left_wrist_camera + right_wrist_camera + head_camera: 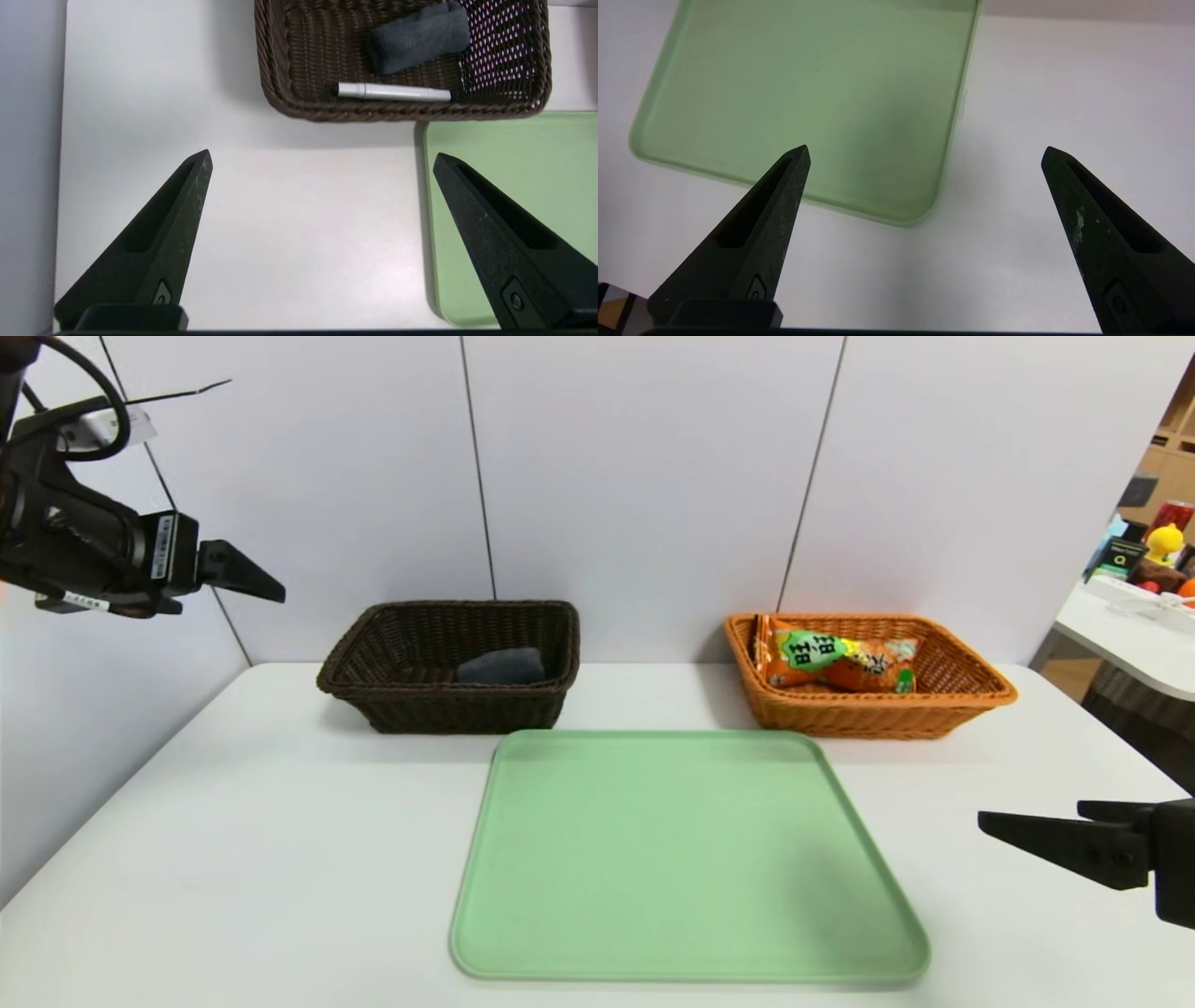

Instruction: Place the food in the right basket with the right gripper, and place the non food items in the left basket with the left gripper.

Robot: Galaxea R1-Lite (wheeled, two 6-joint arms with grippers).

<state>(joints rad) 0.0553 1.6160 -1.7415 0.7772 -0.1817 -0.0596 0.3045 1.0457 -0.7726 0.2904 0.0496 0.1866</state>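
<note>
The orange snack bag (840, 663), the food, lies inside the orange-tan right basket (971, 695). In the dark brown left basket (373, 695) rest a dark grey rolled cloth (502, 666) and, seen from the left wrist, a white marker (393, 92) beside that cloth (418, 36). My left gripper (266, 581) hangs high at the far left, well above the table and left of the dark basket (280, 100); it is open (322, 156) and holds nothing. My right gripper (990, 823) is low at the right edge, open (924, 151) and empty, over bare table.
A light green tray (686, 854) with nothing on it lies in the middle of the white table, in front of both baskets. Grey wall panels stand close behind the baskets. A side table with small objects (1153, 565) is off to the far right.
</note>
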